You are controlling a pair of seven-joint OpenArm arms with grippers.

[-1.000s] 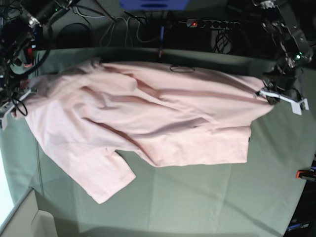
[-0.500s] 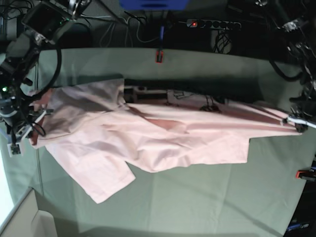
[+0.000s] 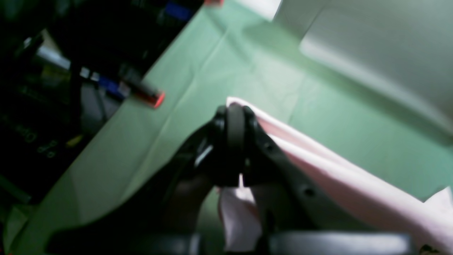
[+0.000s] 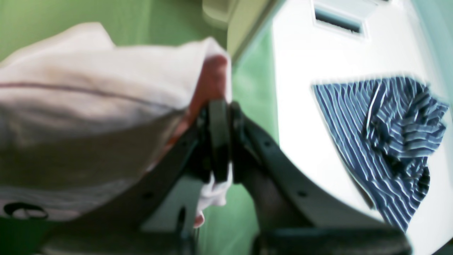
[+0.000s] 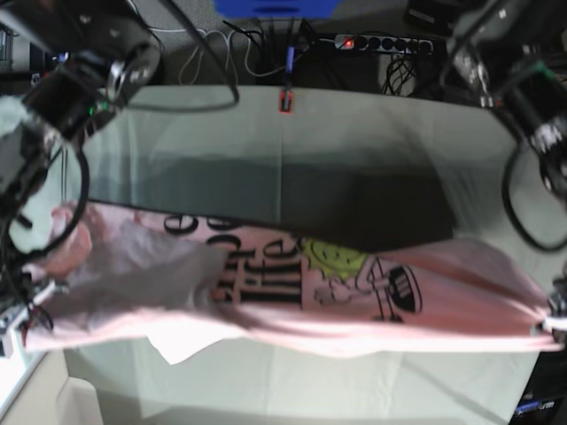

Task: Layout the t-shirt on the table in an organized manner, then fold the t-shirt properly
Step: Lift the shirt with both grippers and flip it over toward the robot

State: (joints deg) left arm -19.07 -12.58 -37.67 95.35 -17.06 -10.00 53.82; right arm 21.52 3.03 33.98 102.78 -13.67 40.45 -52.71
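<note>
The left gripper (image 3: pixel 235 117) and the right gripper (image 4: pixel 218 113) each pinch an edge of the t-shirt (image 5: pixel 292 288), which hangs stretched between them above the near part of the table (image 5: pixel 354 133), its black lettering and cartoon print facing the base camera.

Blue striped cloth (image 4: pixel 385 141) on white surface (image 4: pixel 300 106), power strip (image 5: pixel 381 42), red clamp (image 5: pixel 285 100)
</note>
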